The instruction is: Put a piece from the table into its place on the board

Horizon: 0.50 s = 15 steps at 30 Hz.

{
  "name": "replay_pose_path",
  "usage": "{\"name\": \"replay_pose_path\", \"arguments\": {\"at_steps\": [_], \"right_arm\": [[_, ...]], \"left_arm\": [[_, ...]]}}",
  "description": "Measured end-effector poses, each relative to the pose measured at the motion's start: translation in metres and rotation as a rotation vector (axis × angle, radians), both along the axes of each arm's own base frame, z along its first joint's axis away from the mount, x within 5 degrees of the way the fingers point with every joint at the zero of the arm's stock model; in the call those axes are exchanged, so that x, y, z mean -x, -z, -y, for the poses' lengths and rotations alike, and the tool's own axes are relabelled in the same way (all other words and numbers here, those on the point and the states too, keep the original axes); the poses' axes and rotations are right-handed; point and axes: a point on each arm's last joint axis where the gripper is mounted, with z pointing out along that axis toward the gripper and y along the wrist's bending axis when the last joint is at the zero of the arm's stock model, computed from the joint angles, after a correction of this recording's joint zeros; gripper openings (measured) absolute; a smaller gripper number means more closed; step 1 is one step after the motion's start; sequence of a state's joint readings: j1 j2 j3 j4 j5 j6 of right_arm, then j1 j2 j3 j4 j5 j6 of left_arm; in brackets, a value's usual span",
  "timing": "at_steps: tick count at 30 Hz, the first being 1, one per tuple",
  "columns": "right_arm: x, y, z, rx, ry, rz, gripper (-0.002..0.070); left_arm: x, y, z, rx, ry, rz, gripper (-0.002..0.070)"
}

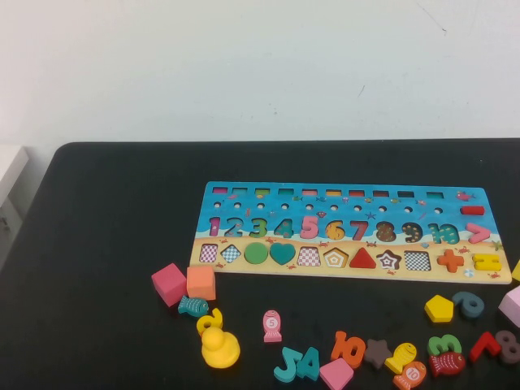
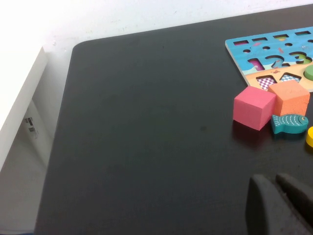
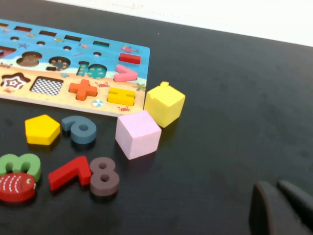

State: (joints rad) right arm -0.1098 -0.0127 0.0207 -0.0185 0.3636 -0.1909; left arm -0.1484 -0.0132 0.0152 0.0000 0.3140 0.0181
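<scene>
The piece, a flat yellow pentagon (image 1: 439, 309) (image 3: 42, 129), lies on the black table (image 1: 106, 211) just in front of the board's right end. The board (image 1: 341, 195) (image 3: 105, 36) (image 2: 244, 46) lies across the table's middle. Its place, the pale pentagon cut-out (image 1: 335, 257), sits open in the sandy strip between a checkered square cut-out and the red triangle. Neither arm shows in the high view. My left gripper (image 2: 274, 178) hovers shut and holding nothing over bare table near the left cubes. My right gripper (image 3: 274, 185) is shut and holding nothing, to the right of the piece.
A pink cube (image 1: 169, 283), an orange cube (image 1: 201, 282) and a teal fish (image 1: 193, 305) sit off the board's front left corner. A yellow duck (image 1: 219, 348), a pink pentagon (image 1: 336, 374) and loose numbers line the front edge. A yellow cube (image 3: 165, 103) and a pale pink cube (image 3: 138, 133) stand by the board's right end.
</scene>
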Motion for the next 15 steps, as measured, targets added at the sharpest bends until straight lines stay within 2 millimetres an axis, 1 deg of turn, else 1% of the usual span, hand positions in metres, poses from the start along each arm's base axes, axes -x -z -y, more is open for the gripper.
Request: {"name": "replay_pose_path", "arguments": {"at_steps": [10,12,15], "right_arm": [[-0.001,-0.001,0.0,-0.001,0.001,0.021,0.0019],[-0.002,-0.005,0.0,0.004,0.001,0.069,0.0019],[-0.005,-0.016,0.0,0.018,0.001,0.211,0.0018]], "left_arm": [[0.0,0.0,0.0,0.0,0.0,0.0,-0.0001],[0.0,0.0,0.0,0.0,0.0,0.0,-0.0001],[0.0,0.0,0.0,0.0,0.0,0.0,-0.0001]]}}
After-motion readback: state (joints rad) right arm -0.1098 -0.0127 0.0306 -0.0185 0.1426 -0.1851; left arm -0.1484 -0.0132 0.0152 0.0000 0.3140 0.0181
